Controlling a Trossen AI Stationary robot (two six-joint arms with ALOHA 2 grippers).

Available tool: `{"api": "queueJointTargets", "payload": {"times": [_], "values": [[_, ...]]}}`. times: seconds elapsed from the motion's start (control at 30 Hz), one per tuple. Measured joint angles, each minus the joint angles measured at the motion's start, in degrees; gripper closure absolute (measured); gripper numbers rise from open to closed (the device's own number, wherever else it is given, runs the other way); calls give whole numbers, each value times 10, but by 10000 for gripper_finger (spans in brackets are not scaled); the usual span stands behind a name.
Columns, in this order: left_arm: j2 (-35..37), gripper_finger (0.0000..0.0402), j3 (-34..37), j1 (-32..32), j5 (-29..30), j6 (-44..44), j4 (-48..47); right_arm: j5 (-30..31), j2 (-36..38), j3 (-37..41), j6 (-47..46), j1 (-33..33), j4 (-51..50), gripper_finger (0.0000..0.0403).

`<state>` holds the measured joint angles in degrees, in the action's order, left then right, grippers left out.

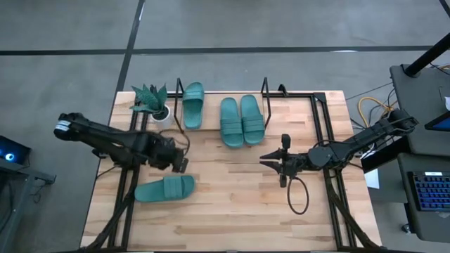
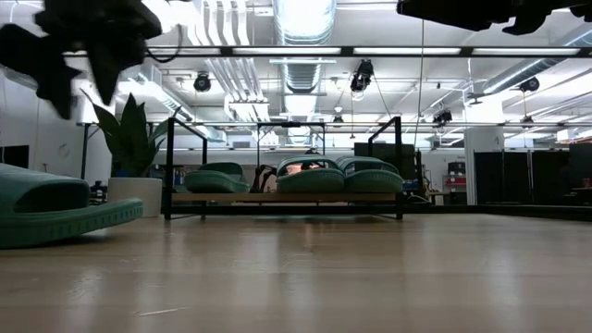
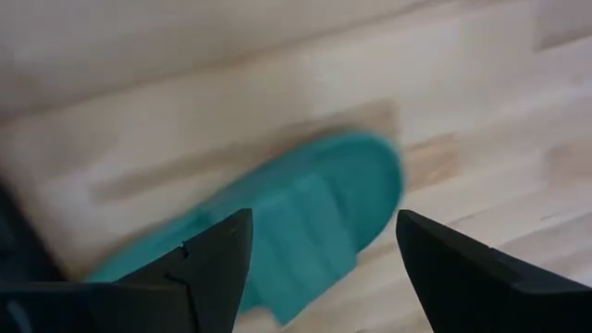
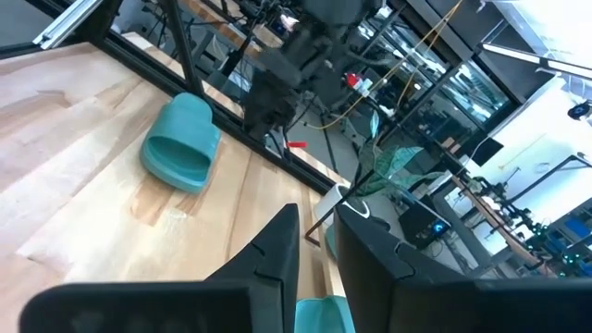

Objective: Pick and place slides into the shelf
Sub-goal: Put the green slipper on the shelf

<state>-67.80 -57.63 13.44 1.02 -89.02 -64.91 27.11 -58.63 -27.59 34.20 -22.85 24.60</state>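
One teal slide (image 1: 165, 188) lies flat on its sole at the table's near left, also seen in the low view (image 2: 55, 208) and the right wrist view (image 4: 180, 143). My left gripper (image 1: 179, 163) hovers open above it and points down. In the left wrist view the slide (image 3: 305, 213) shows blurred between and below the fingers, which are clear of it. Three more slides (image 1: 230, 121) rest on the shelf (image 1: 267, 95) at the far edge, also seen in the low view (image 2: 282, 197). My right gripper (image 1: 271, 160) hangs level over the table's middle right, with a narrow gap and nothing in it.
A small potted plant (image 1: 153, 102) stands at the shelf's left end. A black cable loop (image 1: 299, 193) hangs above the table from my right gripper. Bare wood stretches between the loose slide and the shelf.
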Motion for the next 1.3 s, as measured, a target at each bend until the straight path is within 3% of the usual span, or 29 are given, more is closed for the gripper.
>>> {"api": "queueJointTargets", "payload": {"times": [0.43, 0.6, 0.77, 0.9, 1.3], "values": [[-58, 150, 1, 201, -3, -292, -29, 0, 0, 0, 4, 0, 4, 341], [-85, 150, 1, 247, -2, -368, -13, 0, 0, 0, 4, 0, 3, 344], [-115, 150, 11, 264, -1, -382, -5, 0, 0, 0, 4, 0, 1, 339], [-124, 150, 46, 264, 11, -381, 52, 0, 0, 0, 4, 0, 1, 337], [-43, 150, 162, 265, 92, -365, 225, 0, 1, 0, 10, 0, 0, 343]]}}
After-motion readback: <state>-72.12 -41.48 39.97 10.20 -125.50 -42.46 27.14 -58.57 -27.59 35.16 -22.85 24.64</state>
